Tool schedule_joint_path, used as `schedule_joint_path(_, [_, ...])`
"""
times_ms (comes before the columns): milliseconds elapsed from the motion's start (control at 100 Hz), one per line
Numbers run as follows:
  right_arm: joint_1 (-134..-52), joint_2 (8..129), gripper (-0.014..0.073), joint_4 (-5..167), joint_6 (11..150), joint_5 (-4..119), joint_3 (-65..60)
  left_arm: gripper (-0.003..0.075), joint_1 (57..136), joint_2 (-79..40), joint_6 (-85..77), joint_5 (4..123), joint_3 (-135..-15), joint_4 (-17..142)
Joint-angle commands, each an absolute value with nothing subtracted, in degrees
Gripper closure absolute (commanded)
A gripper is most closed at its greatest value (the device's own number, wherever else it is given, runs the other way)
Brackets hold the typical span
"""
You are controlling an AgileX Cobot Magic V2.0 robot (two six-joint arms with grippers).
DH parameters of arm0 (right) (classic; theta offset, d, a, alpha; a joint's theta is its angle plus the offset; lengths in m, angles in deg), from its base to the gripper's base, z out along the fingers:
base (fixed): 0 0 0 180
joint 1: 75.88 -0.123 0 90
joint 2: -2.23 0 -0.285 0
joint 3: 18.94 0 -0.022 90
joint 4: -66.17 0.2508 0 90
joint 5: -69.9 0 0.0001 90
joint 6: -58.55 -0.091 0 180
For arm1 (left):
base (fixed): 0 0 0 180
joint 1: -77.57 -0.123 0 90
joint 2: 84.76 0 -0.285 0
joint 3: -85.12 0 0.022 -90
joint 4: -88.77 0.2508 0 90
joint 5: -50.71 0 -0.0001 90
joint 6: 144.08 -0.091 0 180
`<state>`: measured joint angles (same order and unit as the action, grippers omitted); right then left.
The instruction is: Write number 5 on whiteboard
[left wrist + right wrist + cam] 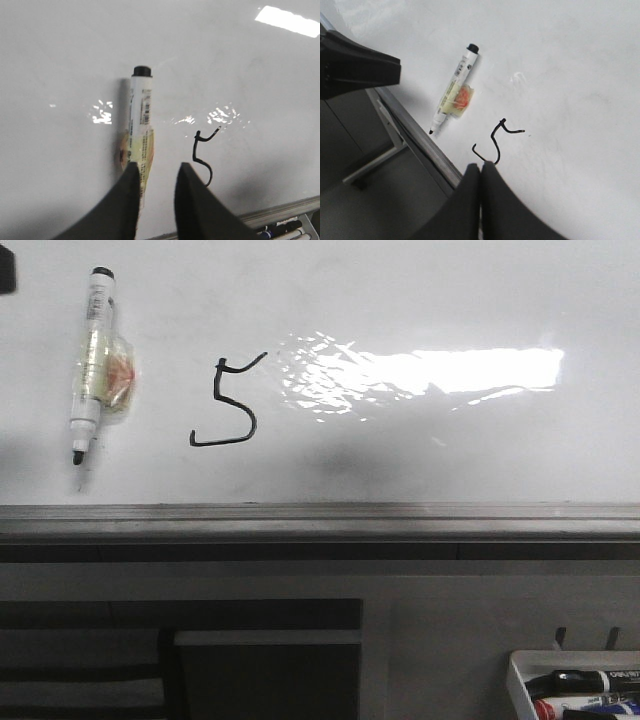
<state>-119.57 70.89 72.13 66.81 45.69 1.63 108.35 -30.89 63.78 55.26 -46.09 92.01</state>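
Note:
A thin black number 5 [228, 403] is drawn on the glossy whiteboard [420, 460], left of the bright glare. A white marker [92, 365] with a black tip and a yellowish wrap lies on the board to the left of the digit, tip toward the rail. In the left wrist view my left gripper [156, 170] is open and empty, above the near end of the marker [141, 117], with the 5 [202, 155] beside it. In the right wrist view my right gripper [481, 167] is shut and empty, just over the bottom hook of the 5 [496, 142]. The marker [454, 90] lies beyond it.
The dark grey edge rail [320, 520] runs along the board's near side. A small white tray [520, 685] with several markers stands at the lower right, off the board. The left arm's dark body [355, 70] shows at the left of the right wrist view.

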Motion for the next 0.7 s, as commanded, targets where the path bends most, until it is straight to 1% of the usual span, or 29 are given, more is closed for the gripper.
schedule_joint_path(0, [-119.2, 65.0, 0.0654, 71.5, 67.5, 55.5, 5.5, 0.0740, 108.3, -36.3, 63.8, 52.8, -46.9, 95.5])
schedule_joint_path(160, [-119.2, 53.1, 0.0654, 71.5, 67.5, 67.0, 20.7, 0.0741, 108.3, -46.6, 63.8, 51.2, -42.5, 105.2])
schedule_joint_path(260, [-119.2, 44.8, 0.0654, 71.5, 67.5, 72.5, 30.1, 0.0741, 108.3, -52.1, 63.8, 49.6, -38.3, 106.0])
schedule_joint_path(360, [-119.2, 36.4, 0.0654, 71.5, 67.5, 73.1, 37.9, 0.0741, 108.3, -57.0, 63.8, 49.6, -34.4, 106.0])
schedule_joint_path(480, [-119.2, 28.4, 0.0654, 71.5, 67.5, 73.1, 44.2, 0.0741, 108.3, -60.2, 63.8, 49.0, -31.3, 106.0])
schedule_joint_path(580, [-119.2, 23.4, 0.0654, 71.5, 67.5, 73.1, 47.5, 0.0741, 108.3, -60.5, 63.8, 48.7, -30.1, 106.0])
schedule_joint_path(690, [-119.2, 20.9, 0.0654, 71.5, 67.5, 73.1, 49.2, 0.0741, 108.3, -60.4, 63.8, 48.7, -29.1, 106.0])
